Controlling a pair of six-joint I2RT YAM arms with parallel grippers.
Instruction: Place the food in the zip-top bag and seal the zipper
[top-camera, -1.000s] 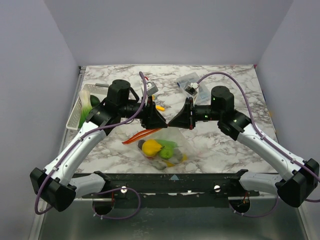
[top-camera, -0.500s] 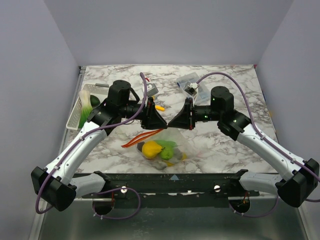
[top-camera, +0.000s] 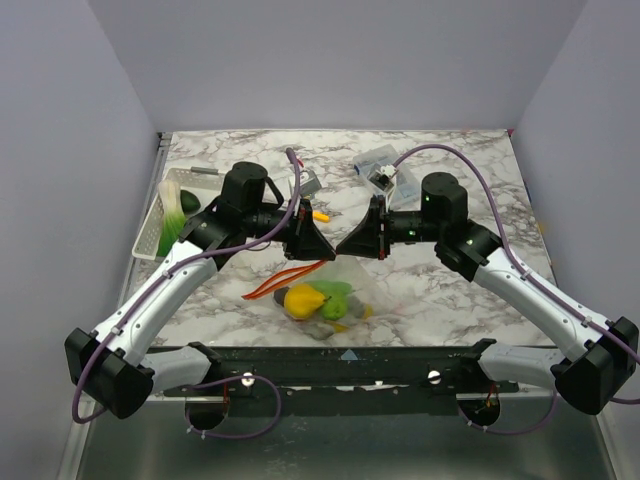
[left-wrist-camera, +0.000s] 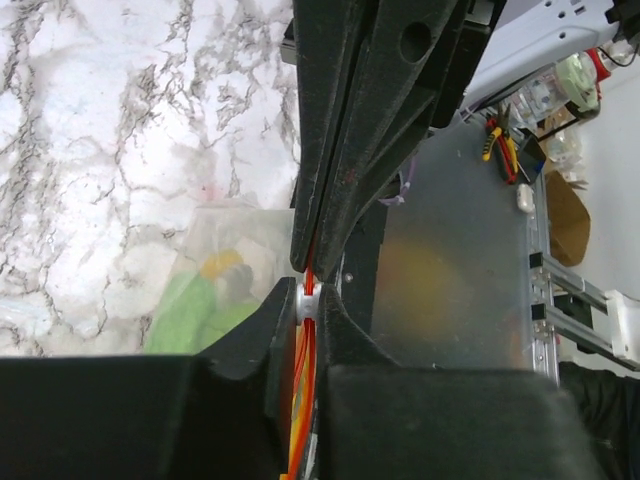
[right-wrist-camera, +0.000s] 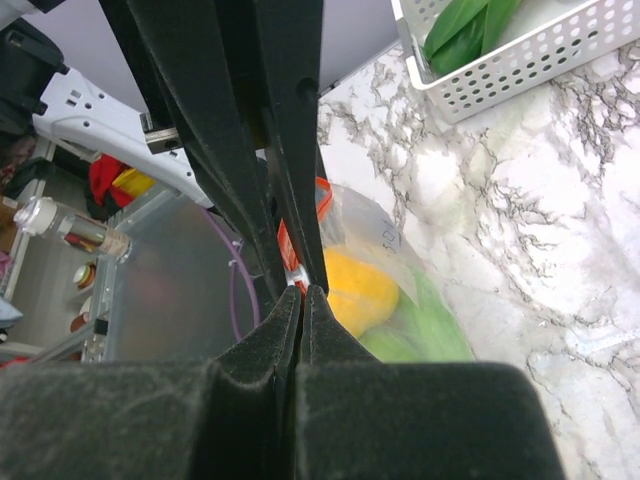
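Clear bag (top-camera: 340, 275) is hanging at tabletop centre, food (top-camera: 305, 298) sitting inside. Left fingers (left-wrist-camera: 255, 335) and right fingers (right-wrist-camera: 265, 335) are both pinching the zipper (top-camera: 285, 278). Sealing is apparently remaining, with the strip trailing toward 8 o'clock.

Shows the left gripper (top-camera: 322, 250) and its wrist edged slightly toward the right edge of the tabletop (top-camera: 450, 300) since a second ago. Finds the loose end of the zipper (top-camera: 275, 284) sagged lower, toward the near edge, in a deeper curve than before. Puts the yellow food (top-camera: 303, 298) inside the zip-top bag (top-camera: 362, 285) a shade nearer that edge too.
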